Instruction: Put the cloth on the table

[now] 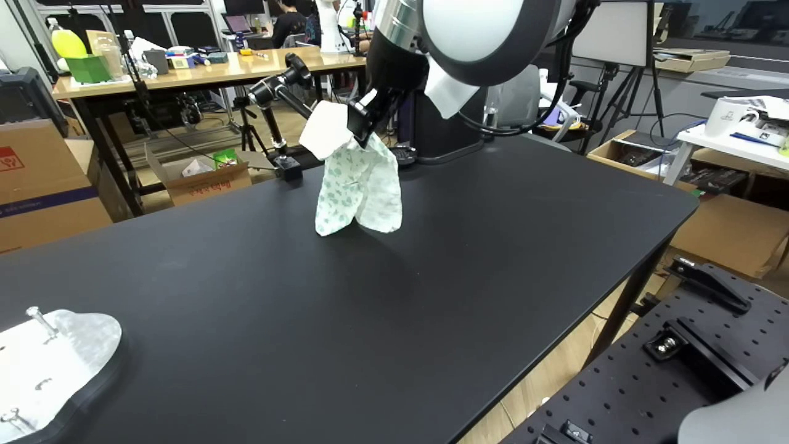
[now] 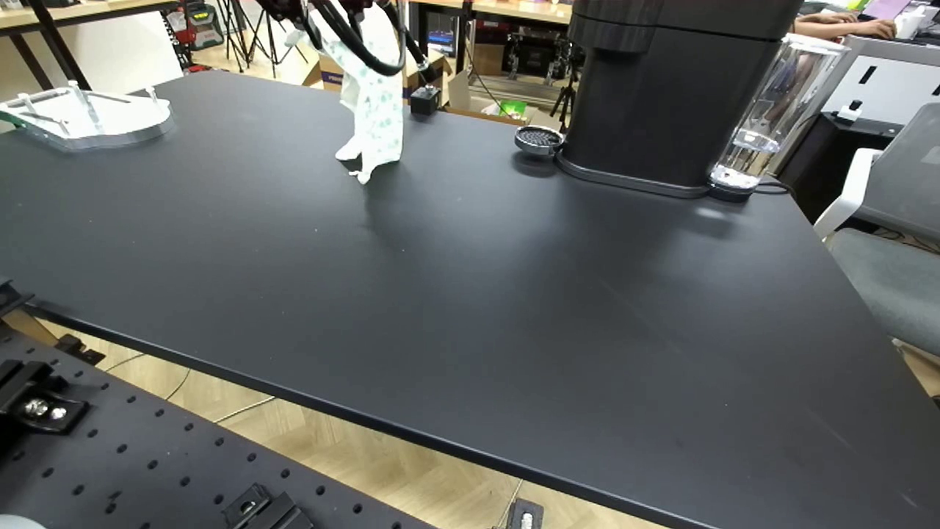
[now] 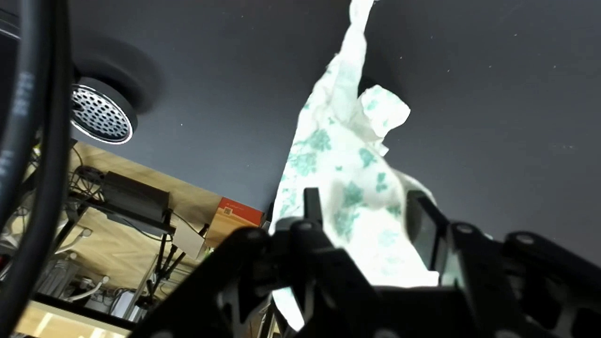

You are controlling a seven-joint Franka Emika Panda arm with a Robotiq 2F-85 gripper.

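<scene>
Overall, viewed across a black table [image 1: 370,345], with a wooden bench [image 1: 302,61] and an open carton [image 1: 209,185] behind, over pale flooring [image 2: 330,444]. Counted on the table: one pale pegged panel [image 1: 86,345], one black machine [image 2: 661,110], one round perforated tray [image 2: 540,138], one jointed stand [image 1: 288,168]. Counted above it: one white cloth [image 1: 360,185] with green print, hanging from one gripper [image 3: 365,206]. Clamped on bunched cloth, with fingers [image 3: 313,206] partway apart. Unclear as to contact with the table below.
</scene>
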